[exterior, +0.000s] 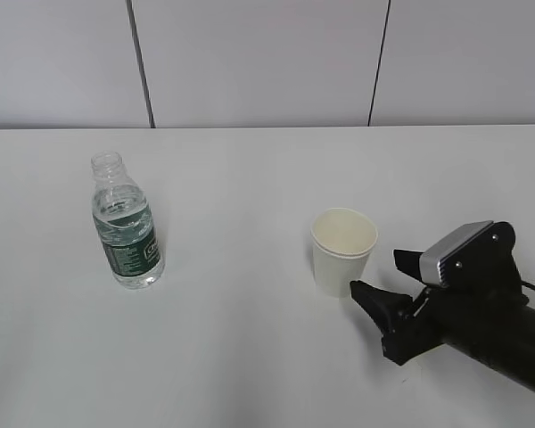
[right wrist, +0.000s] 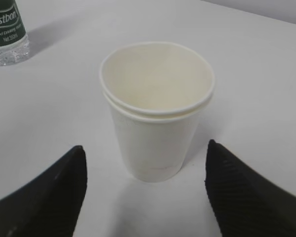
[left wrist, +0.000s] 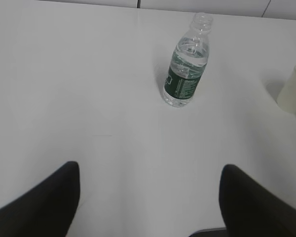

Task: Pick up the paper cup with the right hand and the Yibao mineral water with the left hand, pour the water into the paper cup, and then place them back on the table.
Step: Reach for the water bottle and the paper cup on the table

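Observation:
The paper cup [exterior: 343,251] stands upright and empty right of centre on the white table [exterior: 250,357]. My right gripper [exterior: 376,272] is open just to its right, and neither finger touches it. In the right wrist view the cup [right wrist: 155,123] shows a double rolled rim and stands just ahead of the open right gripper [right wrist: 145,148], between its spread fingertips. The Yibao mineral water [exterior: 127,227] is upright and capless at the left, more than half full. From the left wrist, that bottle [left wrist: 185,69] is well ahead of my open, empty left gripper [left wrist: 149,170]. The left arm is outside the exterior view.
A grey panelled wall [exterior: 250,62] runs behind the table's far edge. The cup [left wrist: 295,89] shows at the right edge of the left wrist view, and the bottle's base [right wrist: 7,34] at the top left of the right wrist view.

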Robot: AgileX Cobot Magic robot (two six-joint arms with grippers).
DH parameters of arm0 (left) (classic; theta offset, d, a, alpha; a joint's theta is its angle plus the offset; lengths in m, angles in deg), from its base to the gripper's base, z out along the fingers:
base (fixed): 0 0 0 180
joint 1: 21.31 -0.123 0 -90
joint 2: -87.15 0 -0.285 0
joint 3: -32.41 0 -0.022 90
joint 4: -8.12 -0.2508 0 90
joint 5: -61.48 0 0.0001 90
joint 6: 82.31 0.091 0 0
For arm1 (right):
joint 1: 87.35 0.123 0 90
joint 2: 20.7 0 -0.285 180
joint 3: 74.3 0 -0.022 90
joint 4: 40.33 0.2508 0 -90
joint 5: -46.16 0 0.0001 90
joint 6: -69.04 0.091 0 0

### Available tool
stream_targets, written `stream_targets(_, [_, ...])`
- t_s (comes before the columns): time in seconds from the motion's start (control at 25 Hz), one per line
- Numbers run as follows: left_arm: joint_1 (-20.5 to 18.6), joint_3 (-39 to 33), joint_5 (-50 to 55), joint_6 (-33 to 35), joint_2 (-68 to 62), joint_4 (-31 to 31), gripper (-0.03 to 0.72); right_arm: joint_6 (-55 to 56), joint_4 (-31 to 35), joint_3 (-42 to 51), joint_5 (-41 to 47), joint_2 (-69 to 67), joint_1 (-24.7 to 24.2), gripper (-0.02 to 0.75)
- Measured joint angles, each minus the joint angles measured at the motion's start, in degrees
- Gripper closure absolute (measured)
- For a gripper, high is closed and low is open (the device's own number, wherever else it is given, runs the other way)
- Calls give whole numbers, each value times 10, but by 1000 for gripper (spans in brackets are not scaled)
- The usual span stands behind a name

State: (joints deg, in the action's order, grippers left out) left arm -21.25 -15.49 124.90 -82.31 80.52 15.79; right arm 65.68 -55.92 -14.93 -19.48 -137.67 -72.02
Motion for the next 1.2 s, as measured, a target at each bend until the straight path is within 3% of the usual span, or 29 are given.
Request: stream_targets(1.2, [0,0,0,0,0,-2,156,-2,-41,-175,-1,-153,0,152])
